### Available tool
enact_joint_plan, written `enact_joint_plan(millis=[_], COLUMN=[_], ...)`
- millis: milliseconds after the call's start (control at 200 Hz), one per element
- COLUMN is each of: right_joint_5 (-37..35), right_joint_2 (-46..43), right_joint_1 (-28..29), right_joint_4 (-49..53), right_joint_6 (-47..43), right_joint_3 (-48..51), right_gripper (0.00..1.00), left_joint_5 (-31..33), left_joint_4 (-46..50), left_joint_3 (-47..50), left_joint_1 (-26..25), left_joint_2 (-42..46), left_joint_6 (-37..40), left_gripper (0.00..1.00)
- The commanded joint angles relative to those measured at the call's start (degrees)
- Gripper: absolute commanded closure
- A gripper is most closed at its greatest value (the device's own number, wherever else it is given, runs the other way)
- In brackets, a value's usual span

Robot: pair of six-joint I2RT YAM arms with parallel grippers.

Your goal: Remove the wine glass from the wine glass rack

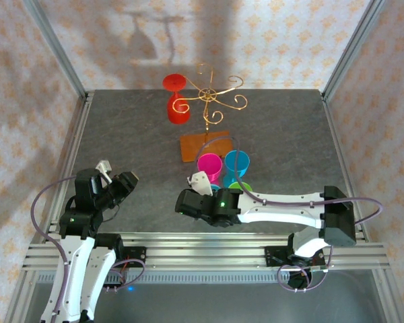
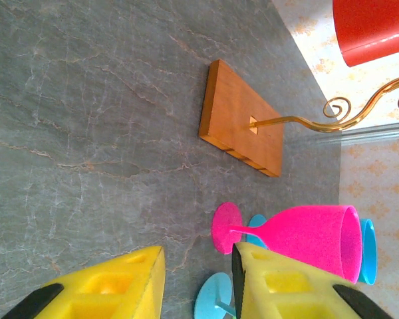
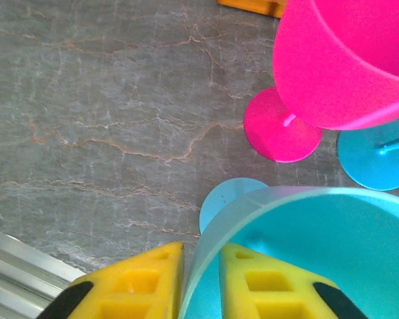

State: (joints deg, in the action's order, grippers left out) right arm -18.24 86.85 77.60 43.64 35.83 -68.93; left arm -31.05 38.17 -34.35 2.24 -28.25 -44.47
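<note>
red wine glass [image 1: 177, 101] hung upside down off the left curl of the rack [image 1: 215, 94], at the back of the worktop [image 1: 135, 134], untouched. so imo the reach hadn't started. left fingers [image 1: 126, 183] were part open w/ nothing in them, and prob needed to go fwd, grab the bowl and slide the foot out of the wire. right fingers [image 1: 188, 202] were nearly closed, pinching a pale blue glass [image 3: 306, 226] by the rim. that pinch was clear on the right wrist cam, not from the top.

The grey table [image 1: 121, 134] bears the rack [image 1: 203, 146] and, near it, a pink glass [image 1: 209, 163], blue glass [image 1: 237, 161], green glass [image 1: 240, 186] and teal glass [image 3: 306, 252].
</note>
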Motion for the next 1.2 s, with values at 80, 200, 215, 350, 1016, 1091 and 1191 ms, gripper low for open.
enact_joint_plan(millis=[80, 200, 215, 350, 1016, 1091, 1191], right_joint_5=[-2.7, -3.0, -2.9, -3.3, -11.1, -12.1, -8.6], right_joint_2=[0.2, -0.2, -0.2, -0.8, -4.6, -6.1, -8.9], right_joint_1=[0.3, 0.3, 0.3, 0.3, 0.2, -0.1, -2.5], right_joint_4=[2.9, 3.4, 3.5, 4.0, 9.5, 10.4, 9.7], right_joint_6=[0.5, 0.2, 0.2, -0.1, -4.9, -6.2, -8.1], right_joint_3=[-1.4, -2.4, -2.5, -3.4, -11.8, -14.2, -16.5], right_gripper=[0.73, 0.69, 0.69, 0.67, 0.51, 0.48, 0.49], left_joint_5=[-0.2, -0.2, -0.2, -0.5, -0.5, -0.9, -2.2], left_joint_4=[-0.7, -0.8, -0.9, -1.0, -0.3, -0.3, -0.8], left_joint_3=[-1.0, -1.2, -1.2, -1.2, -4.1, -6.2, -10.2], left_joint_1=[0.0, -0.1, -0.1, 0.0, 0.0, -0.1, 0.0], left_joint_2=[0.1, 0.0, 0.0, -0.1, -1.3, -2.7, -6.2], left_joint_6=[0.8, 0.7, 0.7, 0.5, 1.4, 1.5, 1.8], left_gripper=[0.67, 0.67, 0.67, 0.67, 0.67, 0.67, 0.66])
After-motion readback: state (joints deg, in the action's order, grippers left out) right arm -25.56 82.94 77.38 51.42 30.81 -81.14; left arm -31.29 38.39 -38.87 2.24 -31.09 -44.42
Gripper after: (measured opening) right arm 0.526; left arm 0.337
